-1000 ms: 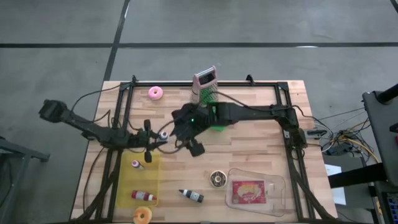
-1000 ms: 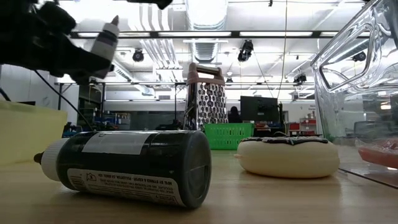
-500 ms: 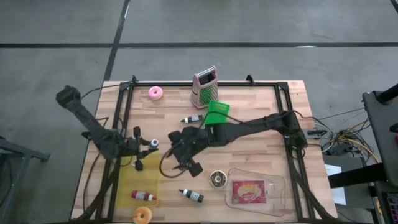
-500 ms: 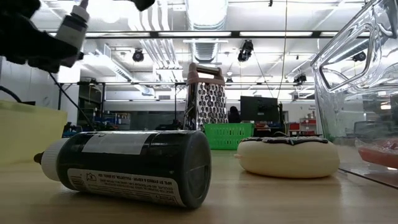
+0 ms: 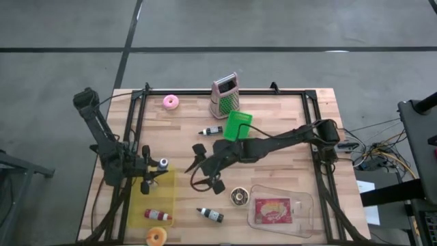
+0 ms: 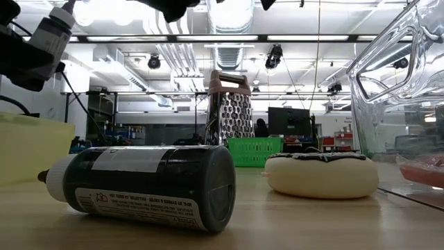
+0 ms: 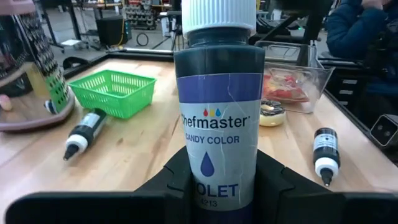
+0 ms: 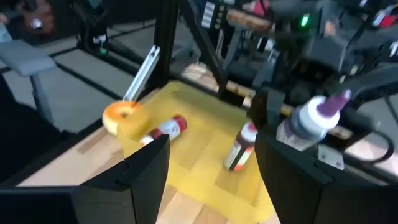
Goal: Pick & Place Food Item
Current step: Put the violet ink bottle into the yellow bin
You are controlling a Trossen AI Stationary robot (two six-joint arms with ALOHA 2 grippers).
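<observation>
**Violet colour bottle held above the yellow tray**

Clamped between the fingers of the left gripper (image 5: 154, 171): a violet candy-colour bottle (image 7: 217, 118), white cap up, raised over the far edge of the yellow tray (image 5: 153, 201). Lying inside that tray: a red-labelled bottle (image 5: 158, 215); a second small bottle (image 8: 239, 148) standing there, or so it seems through the blur. Just past the tray's near corner, an orange doughnut (image 5: 156, 236). Right of the tray, high over the boards, the right gripper (image 5: 202, 167), fingers spread wide, gripping nothing. Further right of the tray: a dark bottle (image 5: 211, 215) on its side and a chocolate doughnut (image 5: 238, 197).
</observation>
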